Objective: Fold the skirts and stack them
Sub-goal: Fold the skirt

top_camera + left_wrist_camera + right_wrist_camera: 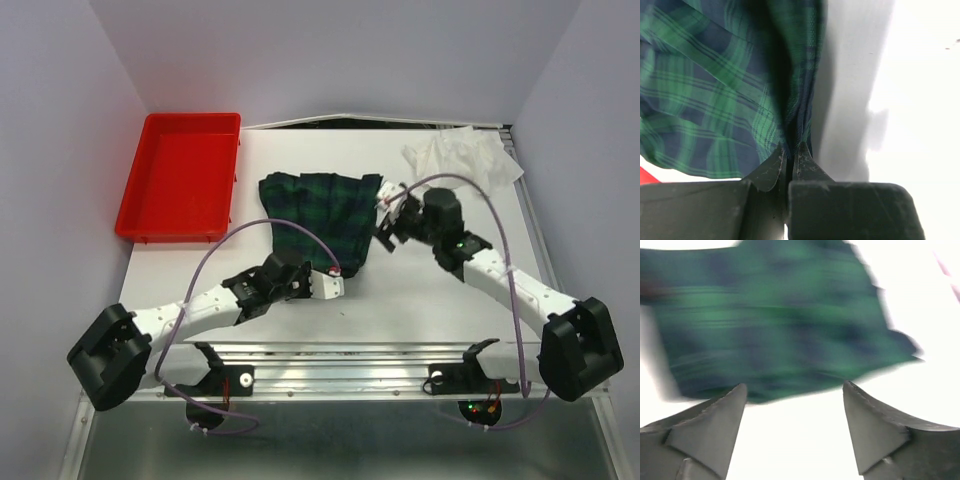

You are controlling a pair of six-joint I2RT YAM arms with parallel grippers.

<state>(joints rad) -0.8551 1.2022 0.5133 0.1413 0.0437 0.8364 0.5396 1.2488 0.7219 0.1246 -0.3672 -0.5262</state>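
Observation:
The dark green and navy tartan skirt (322, 212) lies bunched in the middle of the table. My left gripper (338, 272) is at its near edge, jaws shut on a fold of the tartan cloth (740, 90); the fingertips meet in the left wrist view (791, 150). My right gripper (385, 228) is open and empty just off the skirt's right edge. In the right wrist view the gripper (795, 385) points at the blurred tartan (770, 325). The white thin garment (465, 158) lies crumpled at the back right, untouched.
A red plastic tray (150, 215) stands at the back left. The white table (420, 300) ends at a metal rail along the near side, with walls on the other three sides. Purple cables loop over both arms.

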